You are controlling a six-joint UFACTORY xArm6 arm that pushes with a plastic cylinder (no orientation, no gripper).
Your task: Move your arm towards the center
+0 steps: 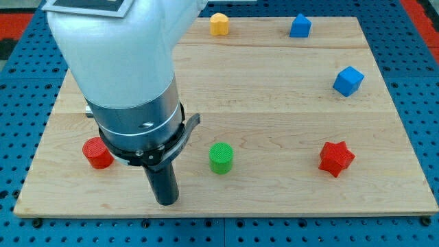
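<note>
My tip (167,202) rests on the wooden board (274,89) near its bottom edge, left of centre. A red cylinder (97,154) lies to the tip's left, partly behind the arm. A green cylinder (221,158) lies to the tip's upper right, a short gap away. A red star-shaped block (336,158) sits at the lower right. A blue cube (348,81) is at the right edge. A blue block (300,26) and a yellow block (219,24) sit along the top edge.
The arm's large white and grey body (123,75) hides the board's upper left part. A blue perforated table (418,55) surrounds the board on all sides.
</note>
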